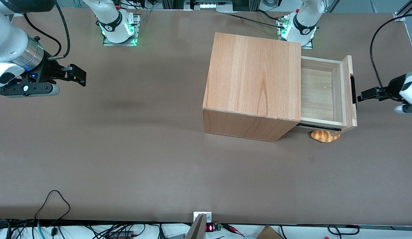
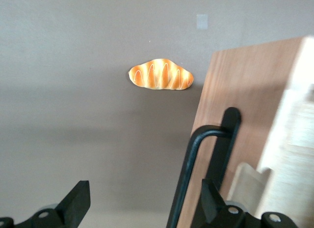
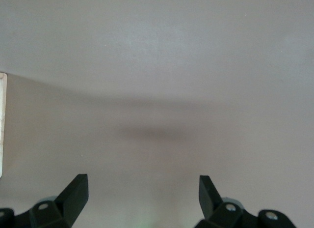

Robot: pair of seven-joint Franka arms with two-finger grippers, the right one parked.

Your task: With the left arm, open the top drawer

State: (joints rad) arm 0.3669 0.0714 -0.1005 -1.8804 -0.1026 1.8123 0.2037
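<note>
The top drawer [image 1: 320,93] is pulled well out of the wooden cabinet [image 1: 252,79] toward the working arm's end of the table, and its pale plank inside shows empty. Its black bar handle [image 1: 353,89] is on the front panel. The left arm's gripper [image 1: 361,97] is level with the handle, just in front of the drawer, with a small gap. In the left wrist view the gripper [image 2: 144,204] is open and holds nothing. The handle [image 2: 194,169] stands between the fingers, close to one finger [image 2: 212,203], in front of the drawer panel [image 2: 245,90].
A toy bread roll [image 1: 325,136] lies on the brown table under the open drawer's nearer corner; it also shows in the left wrist view [image 2: 161,74]. The left arm's base [image 1: 300,25] stands close to the cabinet, farther from the front camera.
</note>
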